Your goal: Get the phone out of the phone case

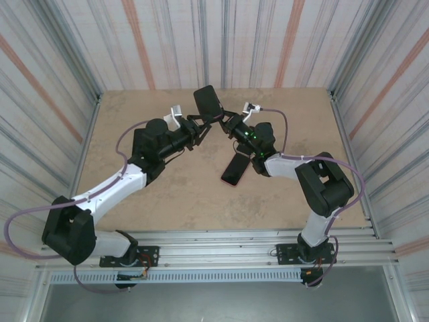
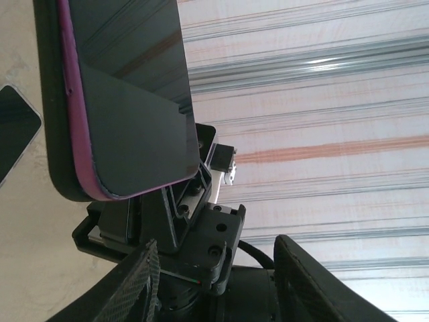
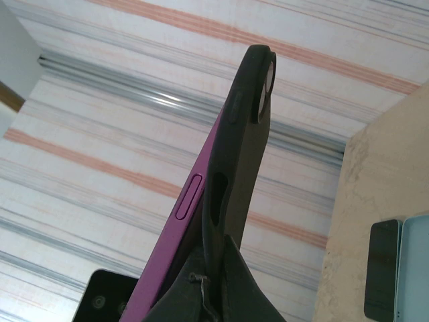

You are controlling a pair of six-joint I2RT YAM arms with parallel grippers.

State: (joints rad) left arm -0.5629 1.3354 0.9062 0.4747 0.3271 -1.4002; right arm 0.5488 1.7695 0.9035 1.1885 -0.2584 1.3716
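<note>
A purple phone [image 3: 191, 201] with a dark screen [image 2: 127, 87] stands raised above the table, peeled partly away from its black phone case [image 3: 241, 134]. My right gripper [image 3: 214, 295] is shut on the lower edge of the case, and the pair shows over the table's back middle [image 1: 206, 102]. My left gripper [image 2: 214, 282] is open just below and left of the phone [image 1: 200, 134], with its fingers [image 2: 134, 282] wide apart and nothing between them. From the left wrist, the black case [image 2: 50, 100] lies behind the phone's purple rim.
A second dark phone [image 1: 234, 169] lies flat on the tan table [image 1: 167, 194] under the left arm, beside something light blue [image 3: 412, 268]. Striped walls [image 1: 53, 80] close in the table on three sides.
</note>
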